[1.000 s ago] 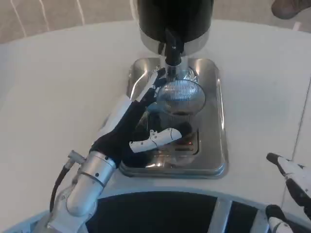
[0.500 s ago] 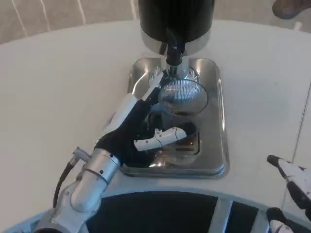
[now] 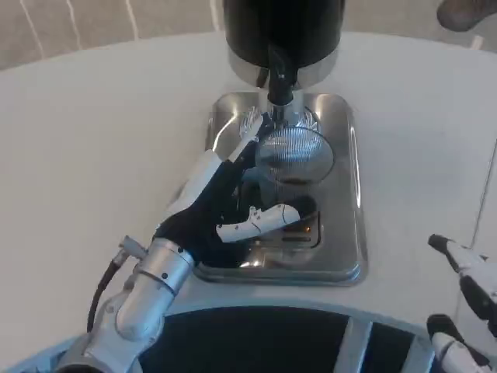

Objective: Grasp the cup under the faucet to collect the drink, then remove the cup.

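A clear ribbed cup point(image 3: 295, 159) stands on the steel drip tray point(image 3: 354, 203), right below the black faucet point(image 3: 279, 71) of the dark drink dispenser point(image 3: 283, 27). My left hand point(image 3: 221, 200) reaches in from the lower left and is open around the cup. Its fingers point(image 3: 247, 138) lie along the cup's left and far side, and its thumb point(image 3: 260, 220) stands off the near side. A little dark liquid seems to show low in the cup. My right hand point(image 3: 466, 299) hangs at the lower right edge, off the tray, fingers apart and holding nothing.
The dispenser stands at the far end of the tray and overhangs the cup. White table spreads to the left and right of the tray. A dark curved edge point(image 3: 256, 338) runs along the near side.
My left hand has slid a little further in around the cup, thumb closer to its near side. The whole picture shifted slightly right. The right hand barely moved.
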